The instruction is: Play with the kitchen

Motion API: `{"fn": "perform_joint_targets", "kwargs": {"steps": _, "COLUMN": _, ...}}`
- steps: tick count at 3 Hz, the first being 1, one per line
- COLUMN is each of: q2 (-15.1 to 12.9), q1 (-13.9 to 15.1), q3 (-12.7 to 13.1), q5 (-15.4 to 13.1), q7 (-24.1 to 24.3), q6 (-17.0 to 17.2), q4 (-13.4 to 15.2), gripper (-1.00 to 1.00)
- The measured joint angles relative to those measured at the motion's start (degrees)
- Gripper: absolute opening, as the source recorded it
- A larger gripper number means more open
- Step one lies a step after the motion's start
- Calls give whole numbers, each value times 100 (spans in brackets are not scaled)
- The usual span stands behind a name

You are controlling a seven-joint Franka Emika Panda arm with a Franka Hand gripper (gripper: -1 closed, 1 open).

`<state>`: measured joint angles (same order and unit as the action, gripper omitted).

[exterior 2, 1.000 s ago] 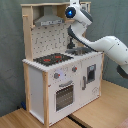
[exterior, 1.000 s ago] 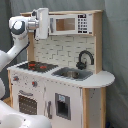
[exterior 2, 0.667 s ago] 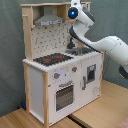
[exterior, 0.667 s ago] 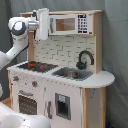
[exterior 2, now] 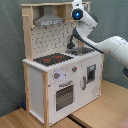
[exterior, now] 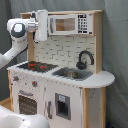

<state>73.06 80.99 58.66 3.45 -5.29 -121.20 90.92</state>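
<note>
The kitchen (exterior: pixel 57 75), a tall white and light-wood toy set, is seen standing on a wooden floor (exterior 2: pixel 100 107) before a grey backdrop, filling the middle of both exterior views. The robot arm (exterior 2: pixel 107 47) is raised to the upper shelf, its wrist held level with the hood (exterior 2: pixel 49 20) and the small microwave (exterior: pixel 70 23). The pincer (exterior: pixel 42 25) is seen at the top of the unit, just beside the microwave's door, but whether it is wide, narrow or holding anything cannot be told.

The step in hand is judged to be an approach to the upper fittings, most likely the microwave door. A careful sideways reach would be called for next, so that the door's edge is met and not the shelf post.

Below, the black-red hob (exterior: pixel 34 65), the grey sink (exterior: pixel 72 74) and the black tap (exterior: pixel 85 59) are left untouched on the counter (exterior: pixel 102 78). The windowed oven door (exterior 2: pixel 65 96) is shut. The tap rises closest beneath the arm's path and could be struck if the arm were lowered.
</note>
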Motion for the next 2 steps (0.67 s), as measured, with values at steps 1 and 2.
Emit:
{"fn": "perform_joint_targets", "kwargs": {"steps": 1, "q2": 0, "q1": -289, "q3": -11, "q5": 0, "q7": -96, "q6": -416, "q4": 412, "gripper": -100}}
{"fn": "perform_joint_targets", "kwargs": {"steps": 2, "q2": -1, "q1": -564, "q3": -27, "q5": 0, "q7": -189, "q6": -834, "q4": 803, "gripper": -100}}
